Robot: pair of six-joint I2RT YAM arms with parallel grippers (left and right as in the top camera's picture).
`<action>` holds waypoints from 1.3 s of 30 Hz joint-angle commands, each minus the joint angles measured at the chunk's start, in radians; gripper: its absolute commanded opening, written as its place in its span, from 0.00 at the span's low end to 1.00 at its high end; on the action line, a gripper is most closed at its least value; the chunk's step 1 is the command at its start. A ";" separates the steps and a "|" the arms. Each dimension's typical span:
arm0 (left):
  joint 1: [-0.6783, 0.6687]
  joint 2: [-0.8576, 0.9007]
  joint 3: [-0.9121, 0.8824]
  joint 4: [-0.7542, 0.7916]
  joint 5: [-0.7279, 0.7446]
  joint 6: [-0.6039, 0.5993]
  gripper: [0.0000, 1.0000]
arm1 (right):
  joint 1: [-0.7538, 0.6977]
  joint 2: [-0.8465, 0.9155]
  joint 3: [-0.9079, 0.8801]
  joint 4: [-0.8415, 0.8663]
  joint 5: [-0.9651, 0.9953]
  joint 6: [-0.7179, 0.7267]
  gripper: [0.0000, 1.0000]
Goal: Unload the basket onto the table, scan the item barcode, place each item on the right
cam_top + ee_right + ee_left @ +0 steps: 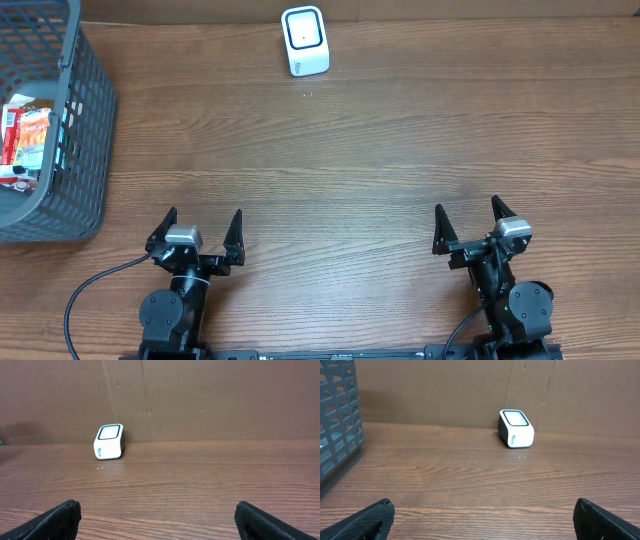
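Overhead: left gripper [204, 225] and right gripper [467, 215] sit at the bench's [330, 160] near edge, both spread wide and holding nothing. Packaged items [25, 135] lie in the basket [85, 120] at the left edge, and the scanner [305, 40] stands at the far edge. Wrist views: bare wood runs up to the scanner.

One wooden table [350, 170] is carrying everything. One white scanner [305, 41] is standing at its far edge. One grey mesh basket [88, 120] is sitting well to the left of the scanner. Colourful packets [28, 135] are lying inside it; at least two are showing, but the full number cannot be counted. Two robot grippers are sitting on the near side of the scanner, showing four black fingers [236, 230] in all: the left gripper [205, 216] to the scanner's left, the right gripper [467, 206] to its right.
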 commanded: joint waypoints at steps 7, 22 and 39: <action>0.002 -0.009 -0.004 -0.001 0.007 0.019 1.00 | -0.006 -0.012 -0.011 0.006 0.006 0.008 1.00; 0.002 -0.009 -0.004 -0.001 0.007 0.019 1.00 | -0.006 -0.012 -0.011 0.006 0.006 0.008 1.00; 0.005 -0.009 0.000 0.129 -0.062 0.057 1.00 | -0.006 -0.012 -0.011 0.006 0.006 0.008 1.00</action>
